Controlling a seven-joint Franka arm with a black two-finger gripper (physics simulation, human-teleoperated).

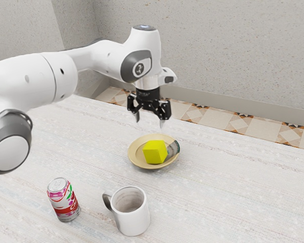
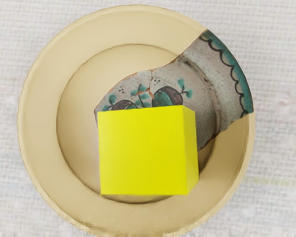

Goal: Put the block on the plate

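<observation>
Evidently placed: a yellow block (image 1: 154,152) rests on a round tan plate (image 1: 133,151), inside its rim. From the wrist, it covers part of the plate's painted patch (image 2: 207,74), with one edge close to the ring around the plate's centre. Above the plate hangs the black gripper (image 1: 150,120), its two fingers apart, nothing between them, and the block below their tips. A white mug (image 1: 136,224) and a red-and-white can (image 1: 65,202) stand on the table (image 1: 233,192), away from the plate.

The placing looks complete, so the step in hand seems to be backing off. Done well, that means keeping the fingers spread and rising straight up, slowly at first. Drifting sideways or dipping could nudge the block or catch the rim. Regrasping seems needless.
</observation>
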